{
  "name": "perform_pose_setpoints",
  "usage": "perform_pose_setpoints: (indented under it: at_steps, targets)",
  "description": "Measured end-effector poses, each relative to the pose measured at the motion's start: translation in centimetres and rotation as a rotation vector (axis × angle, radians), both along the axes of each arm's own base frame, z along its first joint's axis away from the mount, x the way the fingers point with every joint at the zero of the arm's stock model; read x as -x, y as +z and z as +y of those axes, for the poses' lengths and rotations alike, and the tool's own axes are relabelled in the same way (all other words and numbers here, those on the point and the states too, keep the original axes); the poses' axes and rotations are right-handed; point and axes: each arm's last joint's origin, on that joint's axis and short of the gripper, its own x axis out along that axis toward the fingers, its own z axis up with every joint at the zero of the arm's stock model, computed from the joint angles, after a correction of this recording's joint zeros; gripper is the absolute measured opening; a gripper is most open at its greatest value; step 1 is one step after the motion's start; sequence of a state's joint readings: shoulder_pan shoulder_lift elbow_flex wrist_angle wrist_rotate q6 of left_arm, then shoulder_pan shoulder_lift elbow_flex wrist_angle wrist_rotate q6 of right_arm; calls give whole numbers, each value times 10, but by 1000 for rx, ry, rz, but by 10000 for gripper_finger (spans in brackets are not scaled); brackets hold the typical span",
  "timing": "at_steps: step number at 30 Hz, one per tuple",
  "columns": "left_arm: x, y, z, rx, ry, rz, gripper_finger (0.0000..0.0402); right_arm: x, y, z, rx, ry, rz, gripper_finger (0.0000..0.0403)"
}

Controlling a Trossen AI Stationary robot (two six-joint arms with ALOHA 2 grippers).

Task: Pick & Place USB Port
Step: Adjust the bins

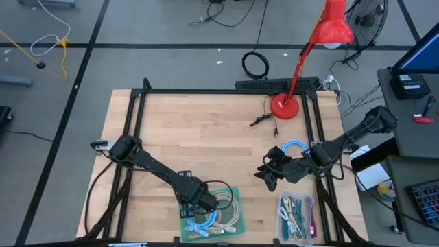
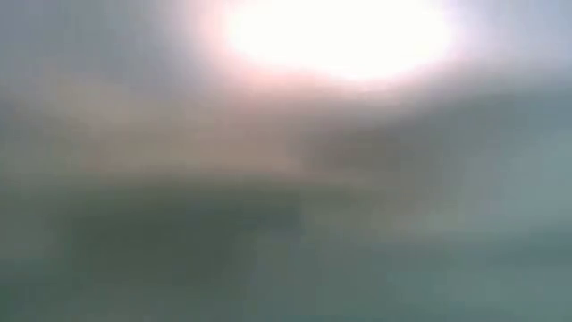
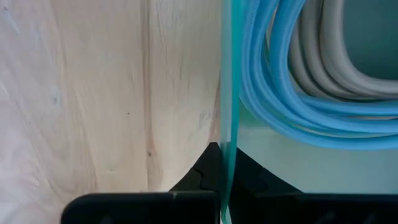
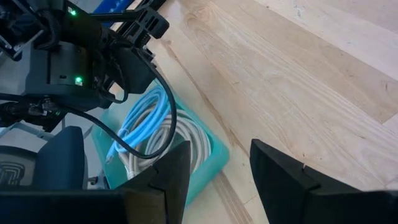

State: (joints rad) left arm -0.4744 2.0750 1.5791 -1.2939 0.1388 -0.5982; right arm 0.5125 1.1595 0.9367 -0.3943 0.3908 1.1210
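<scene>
Left arm stretched low across the wooden table (image 1: pixel 206 137), left gripper (image 1: pixel 204 199) down at the edge of the green tray (image 1: pixel 233 193) — fingers clamped on the tray's thin wall (image 3: pixel 226 93). Blue cable (image 3: pixel 273 93) and grey cable (image 3: pixel 329 56) coiled just inside that tray. Right arm bent in from the side, right gripper (image 1: pixel 266 175) hanging over bare wood, fingers (image 4: pixel 168 177) spread apart, nothing between them. Second tray (image 1: pixel 296 218) of cables near the front edge (low view a blur, no help).
</scene>
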Motion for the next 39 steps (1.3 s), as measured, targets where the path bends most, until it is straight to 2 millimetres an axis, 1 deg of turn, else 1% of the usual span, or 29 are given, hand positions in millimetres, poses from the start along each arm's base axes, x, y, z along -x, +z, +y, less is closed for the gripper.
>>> perform_pose_setpoints:
  at_steps: [13, 15, 19, 22, 27, 33, 36, 39]
  targets:
    - [3, 1, 1, -21, -39, 23, 2, 0, 0, 0, -8, -6, 0, 155]
    - [3, 1, 1, -25, -27, 21, 12, 0, 0, 0, -12, -11, -1, 155]
    - [3, 0, 1, -34, -14, 20, 47, 0, 0, 0, -13, -13, -1, 155]
    - [4, 6, 1, -39, 3, -6, 67, 0, 0, 0, -12, -16, -2, 155]
    - [8, 29, 6, -34, 53, -84, 84, 0, 0, -1, -2, -40, -10, 155]
    - [18, 70, 19, 6, 138, -183, 87, -1, 0, -3, -1, -46, -9, 155]
    - [23, 91, 23, 57, 184, -269, 87, -1, 0, -3, -5, -40, -3, 155]
    - [26, 112, 28, 108, 253, -394, 87, 3, -5, -3, -56, -22, 72, 155]
